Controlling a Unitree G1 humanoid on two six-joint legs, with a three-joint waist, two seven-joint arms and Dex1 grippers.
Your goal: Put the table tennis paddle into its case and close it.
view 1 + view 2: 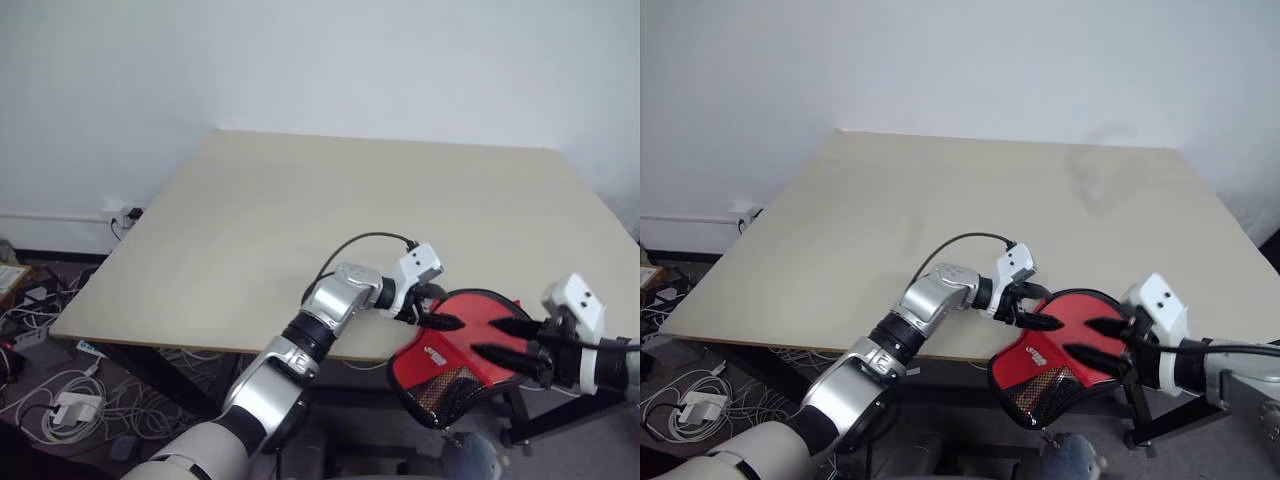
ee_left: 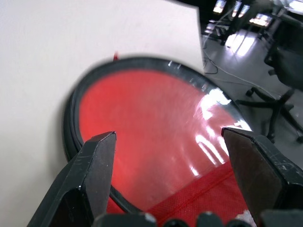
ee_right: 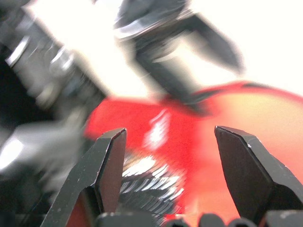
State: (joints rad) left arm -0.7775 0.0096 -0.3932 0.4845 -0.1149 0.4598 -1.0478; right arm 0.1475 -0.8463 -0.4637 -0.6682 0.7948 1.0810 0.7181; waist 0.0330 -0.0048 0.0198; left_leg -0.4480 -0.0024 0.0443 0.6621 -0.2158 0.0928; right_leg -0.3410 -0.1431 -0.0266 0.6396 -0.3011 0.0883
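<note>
Case overhanging the table's near edge, both grippers spread and holding nothing.

The case, red outside with its white logo and black mesh patch uppermost, lies half on the table near the near right corner, its mesh end hanging past the edge. The left wrist view shows a glossy red round face inside a black rim; whether that is the table tennis paddle itself I cannot tell. The left gripper sits at the case's inboard rim, jaws wide, gripping nothing. The right gripper hovers over the case's outer side, jaws apart, empty. Judgement: the overhang risks a drop, so pin the rim first and close along the edge without pushing outward.
</note>
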